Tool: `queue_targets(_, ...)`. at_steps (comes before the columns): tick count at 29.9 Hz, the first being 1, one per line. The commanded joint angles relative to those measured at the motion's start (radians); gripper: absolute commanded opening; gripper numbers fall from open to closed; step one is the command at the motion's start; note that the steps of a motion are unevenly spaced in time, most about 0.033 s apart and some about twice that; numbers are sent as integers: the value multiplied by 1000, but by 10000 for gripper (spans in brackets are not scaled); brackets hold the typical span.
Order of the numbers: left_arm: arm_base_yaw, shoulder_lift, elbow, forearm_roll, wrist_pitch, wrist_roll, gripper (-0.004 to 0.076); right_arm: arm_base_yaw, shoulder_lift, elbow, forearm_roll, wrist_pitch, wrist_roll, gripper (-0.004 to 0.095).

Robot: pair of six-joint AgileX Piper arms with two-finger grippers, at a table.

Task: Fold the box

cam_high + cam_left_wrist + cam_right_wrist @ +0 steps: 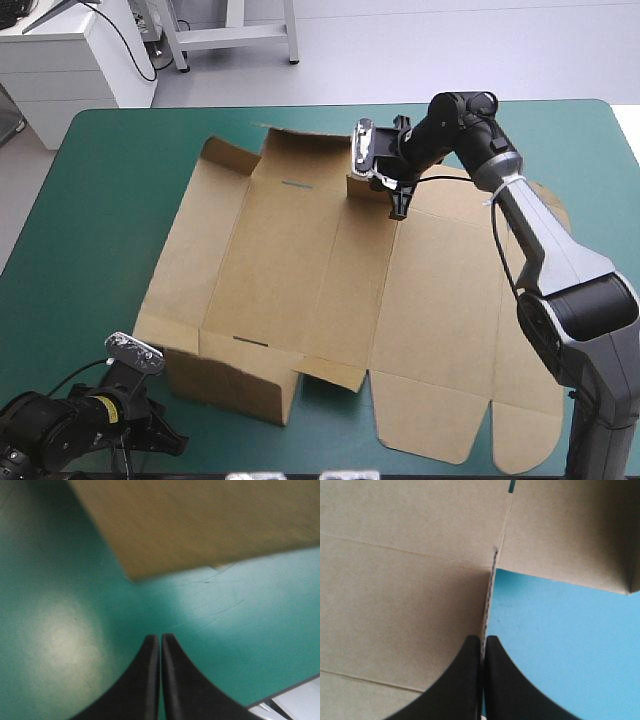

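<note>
The box [330,290] lies opened out across mid-frame, one wall raised at its lower left. Upper centre, the right gripper [397,205] pinches a board edge, fingers all but closed. Bottom left, the left gripper [162,432] is closed and empty over the teal-green cover [90,200], near that wall.

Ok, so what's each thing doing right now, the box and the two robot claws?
box: a mostly flat sheet, with the near-left wall standing up.
right gripper: shut on the box, at its far edge.
left gripper: shut and holding nothing, over the bare teal-green cover, with a box corner ahead of it.
</note>
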Motion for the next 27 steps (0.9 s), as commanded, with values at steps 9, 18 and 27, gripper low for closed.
queue_targets(9,-3,2,-23,-6,-26,-9,-8,125,-15,-34,31,-149,-168,-21)
queue_targets(18,-3,2,-23,-6,-26,-9,-8,127,18,-32,-3,-195,-62,-21)
queue_targets(27,-3,2,-23,-6,-26,-9,-8,127,18,-32,-140,-225,70,-21)
